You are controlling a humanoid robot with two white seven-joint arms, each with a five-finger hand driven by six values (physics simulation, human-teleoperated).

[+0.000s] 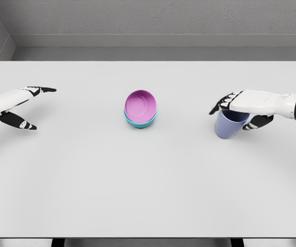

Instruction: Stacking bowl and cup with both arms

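White table, two hands, nested bowls, one cup.

Table: bare surface all round the fingers, edges far off. Left hand: fingers spread, thumb apart, holding nothing, well left of the bowls. Right hand: fingers open around the blue cup, not yet gripping it. Pink bowl sits inside teal bowl, between both hands.

Matt cup, smooth matt table

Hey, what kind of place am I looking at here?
Probably a bare simulated test bench, not a home: a plain white table, blank grey walls, and only a pink bowl nested in a teal bowl and a blue-violet plastic cup.
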